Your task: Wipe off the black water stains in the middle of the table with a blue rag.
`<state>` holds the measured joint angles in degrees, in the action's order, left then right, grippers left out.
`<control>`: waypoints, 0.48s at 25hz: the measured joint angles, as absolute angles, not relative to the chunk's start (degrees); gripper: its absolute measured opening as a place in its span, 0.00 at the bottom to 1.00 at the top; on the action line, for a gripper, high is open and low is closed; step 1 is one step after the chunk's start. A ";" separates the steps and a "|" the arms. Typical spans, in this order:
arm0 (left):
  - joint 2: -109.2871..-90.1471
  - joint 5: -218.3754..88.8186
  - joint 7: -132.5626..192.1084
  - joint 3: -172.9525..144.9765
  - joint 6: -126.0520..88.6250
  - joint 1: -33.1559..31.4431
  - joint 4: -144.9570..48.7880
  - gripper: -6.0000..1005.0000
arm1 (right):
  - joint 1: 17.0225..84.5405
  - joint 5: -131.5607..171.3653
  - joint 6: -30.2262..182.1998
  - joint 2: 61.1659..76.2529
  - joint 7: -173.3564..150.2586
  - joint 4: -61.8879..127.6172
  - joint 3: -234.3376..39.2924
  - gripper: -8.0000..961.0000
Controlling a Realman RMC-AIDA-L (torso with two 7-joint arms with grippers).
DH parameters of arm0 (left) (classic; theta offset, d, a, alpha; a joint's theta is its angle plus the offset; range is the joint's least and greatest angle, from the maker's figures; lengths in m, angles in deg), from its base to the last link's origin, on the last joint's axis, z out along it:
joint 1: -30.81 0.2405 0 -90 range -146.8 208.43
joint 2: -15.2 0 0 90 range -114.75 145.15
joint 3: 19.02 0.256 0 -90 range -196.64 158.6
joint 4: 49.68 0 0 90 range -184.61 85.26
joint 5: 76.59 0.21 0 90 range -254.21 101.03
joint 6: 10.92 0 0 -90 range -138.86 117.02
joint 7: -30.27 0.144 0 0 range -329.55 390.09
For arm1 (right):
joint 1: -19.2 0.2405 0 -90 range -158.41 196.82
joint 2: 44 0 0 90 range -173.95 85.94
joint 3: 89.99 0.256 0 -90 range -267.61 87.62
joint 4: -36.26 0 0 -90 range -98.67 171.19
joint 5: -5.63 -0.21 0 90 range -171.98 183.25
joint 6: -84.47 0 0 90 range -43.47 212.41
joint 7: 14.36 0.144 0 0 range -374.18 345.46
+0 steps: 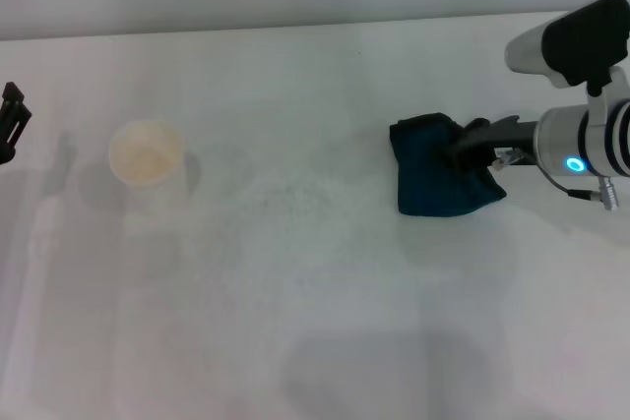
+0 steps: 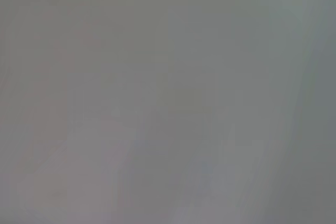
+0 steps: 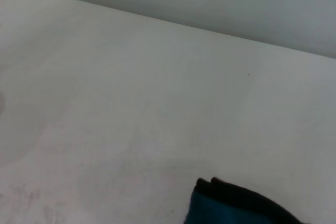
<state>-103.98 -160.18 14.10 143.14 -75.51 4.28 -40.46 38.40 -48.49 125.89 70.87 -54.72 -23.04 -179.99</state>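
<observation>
The blue rag (image 1: 438, 179) lies folded at the right of the white table (image 1: 246, 341), its lower part at the table surface. My right gripper (image 1: 465, 150) reaches in from the right and is shut on the rag's upper right part. A dark corner of the rag (image 3: 231, 205) shows in the right wrist view. No black water stains show; only faint dull smears (image 1: 285, 194) mark the middle of the table. My left gripper (image 1: 10, 123) sits at the far left edge, away from the work. The left wrist view shows only a blank grey surface.
A white paper cup (image 1: 146, 156) stands upright on the left part of the table. A tiny dark speck (image 1: 359, 53) lies near the table's far edge, where a grey wall begins.
</observation>
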 joint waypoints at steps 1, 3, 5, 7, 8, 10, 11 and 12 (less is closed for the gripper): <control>-103.98 -160.18 14.10 143.14 -75.52 4.29 -40.44 0.89 | 38.20 -48.57 125.81 70.87 -54.68 -22.99 -179.80 0.07; -103.98 -160.17 14.10 143.14 -75.53 4.33 -40.43 0.89 | 37.46 -48.95 125.92 70.88 -54.49 -23.23 -178.89 0.07; -103.98 -160.17 14.10 143.14 -75.50 4.37 -40.44 0.89 | 36.42 -50.20 126.42 70.85 -54.47 -24.56 -177.56 0.12; -103.98 -160.16 14.10 143.14 -75.50 4.41 -40.45 0.89 | 35.36 -51.53 126.89 70.72 -54.78 -26.34 -176.61 0.19; -103.98 -160.17 14.10 143.14 -75.50 4.43 -40.46 0.89 | 34.56 -52.29 127.11 70.61 -55.00 -27.81 -176.17 0.24; -103.98 -160.16 14.10 143.14 -75.54 4.44 -40.44 0.89 | 32.74 -54.43 127.36 70.42 -55.30 -31.01 -175.05 0.33; -103.98 -160.16 14.10 143.14 -75.54 4.45 -40.43 0.89 | 31.94 -56.16 127.56 70.38 -55.35 -32.27 -174.27 0.38; -103.98 -160.17 14.10 143.14 -75.59 4.45 -40.42 0.89 | 30.60 -62.72 128.68 70.33 -55.85 -33.79 -171.13 0.42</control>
